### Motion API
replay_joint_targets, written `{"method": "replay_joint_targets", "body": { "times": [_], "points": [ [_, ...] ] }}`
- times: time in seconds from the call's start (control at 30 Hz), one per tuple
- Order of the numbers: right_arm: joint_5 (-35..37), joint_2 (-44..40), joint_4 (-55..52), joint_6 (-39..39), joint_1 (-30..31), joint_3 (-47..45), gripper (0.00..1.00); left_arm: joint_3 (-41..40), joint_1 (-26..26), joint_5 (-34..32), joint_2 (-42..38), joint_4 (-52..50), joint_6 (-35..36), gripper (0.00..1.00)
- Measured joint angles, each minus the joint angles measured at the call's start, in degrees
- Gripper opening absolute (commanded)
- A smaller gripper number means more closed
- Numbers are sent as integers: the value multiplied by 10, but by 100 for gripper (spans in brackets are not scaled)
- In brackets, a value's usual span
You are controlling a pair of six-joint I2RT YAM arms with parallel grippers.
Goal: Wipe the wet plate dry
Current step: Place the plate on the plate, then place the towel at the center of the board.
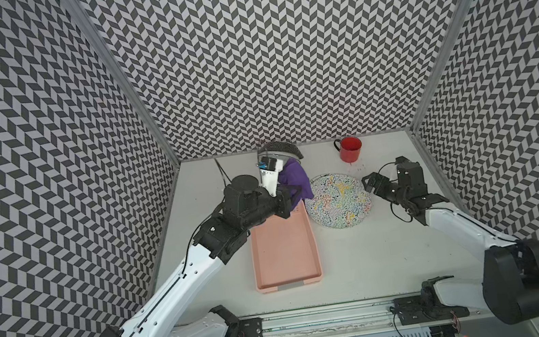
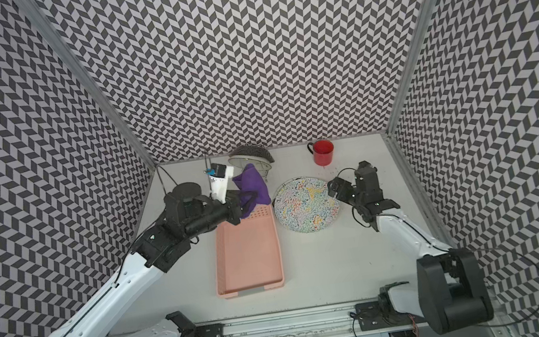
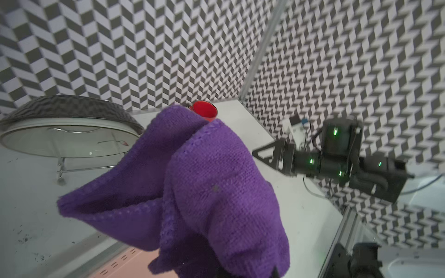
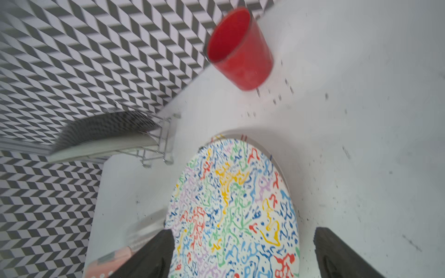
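The purple cloth point(image 3: 216, 192) half hides the red cup point(image 3: 204, 111); the plate point(image 4: 236, 204) is cropped.

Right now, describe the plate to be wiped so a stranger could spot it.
Find the pink rectangular plastic tray in the middle of the white table. Beside its far end, on the robot's right, a round plate lies flat. Only it bears multicoloured squiggles, unlike the plain red mug behind it.

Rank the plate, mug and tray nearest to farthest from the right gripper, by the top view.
1. Plate: directly beside the right gripper.
2. Mug: farther back, at the rear.
3. Tray: past the plate, on the robot's left.
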Motion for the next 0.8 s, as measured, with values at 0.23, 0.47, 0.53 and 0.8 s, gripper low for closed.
{"method": "replay_joint_targets", "body": {
  "times": [0.23, 0.47, 0.53, 0.8],
  "points": [
    [12, -29, 21, 0, -1, 19, 93, -56, -175, -56, 83, 10, 135, 7],
    [11, -30, 12, 8, -1, 13, 93, -134, -186, -128, 148, 14, 184, 57],
    [13, -33, 8, 8, -1, 6, 93, -134, -185, -145, 154, 15, 183, 70],
    [42, -60, 14, 4, -2, -9, 94, -134, -164, -187, 37, 78, 171, 100]
  ]
}}
